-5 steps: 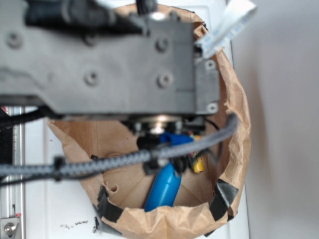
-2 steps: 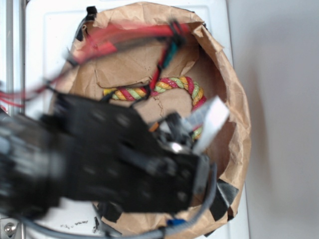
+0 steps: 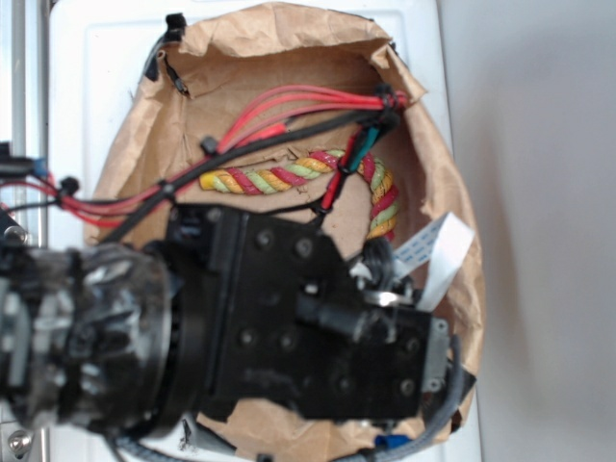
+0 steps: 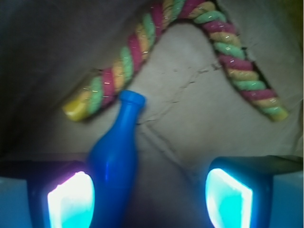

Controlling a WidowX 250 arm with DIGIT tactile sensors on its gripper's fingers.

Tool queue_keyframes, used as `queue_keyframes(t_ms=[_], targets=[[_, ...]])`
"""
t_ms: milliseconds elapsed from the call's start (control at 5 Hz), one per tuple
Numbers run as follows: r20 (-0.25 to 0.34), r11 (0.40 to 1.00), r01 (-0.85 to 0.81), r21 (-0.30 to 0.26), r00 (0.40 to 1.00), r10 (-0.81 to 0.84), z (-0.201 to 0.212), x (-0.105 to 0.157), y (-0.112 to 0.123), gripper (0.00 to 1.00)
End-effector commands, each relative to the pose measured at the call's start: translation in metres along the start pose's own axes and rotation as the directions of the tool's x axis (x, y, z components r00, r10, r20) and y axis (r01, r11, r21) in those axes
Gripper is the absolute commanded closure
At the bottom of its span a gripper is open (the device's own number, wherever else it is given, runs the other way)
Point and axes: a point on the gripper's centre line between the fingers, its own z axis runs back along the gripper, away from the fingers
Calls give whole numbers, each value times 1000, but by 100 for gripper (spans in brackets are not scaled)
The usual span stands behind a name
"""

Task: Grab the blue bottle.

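Note:
The blue bottle point(image 4: 114, 156) lies on the brown paper floor in the wrist view, its capped neck pointing away towards the rope. My gripper point(image 4: 149, 190) is open and straddles it. The bottle's body lies right beside the left finger pad point(image 4: 71, 199); the right pad point(image 4: 228, 194) stands well clear of it. In the exterior view my black arm point(image 3: 289, 318) reaches down into the bag and hides the bottle and the jaws.
A crumpled brown paper bag point(image 3: 289, 38) with raised walls surrounds everything. A red-yellow-green twisted rope point(image 3: 279, 176) curves across the bag's far side, and in the wrist view the rope point(image 4: 123, 66) arches just beyond the bottle's cap. Red and black cables point(image 3: 289, 111) cross above the bag.
My arm has swung from the top of the exterior view down over the bag's near half. The rope is now uncovered and the bottle is hidden beneath the arm.

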Motion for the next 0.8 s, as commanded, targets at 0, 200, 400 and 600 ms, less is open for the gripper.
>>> queue_keyframes(t_ms=[0, 200, 400, 600], targets=[[-36, 994, -106, 35, 994, 107, -17, -7, -9, 0], [-5, 994, -78, 77, 997, 78, -42, -27, -9, 0], [-27, 994, -55, 98, 998, 58, -63, -35, -9, 0], [-54, 988, -17, 157, 998, 25, -74, -34, -9, 0]])
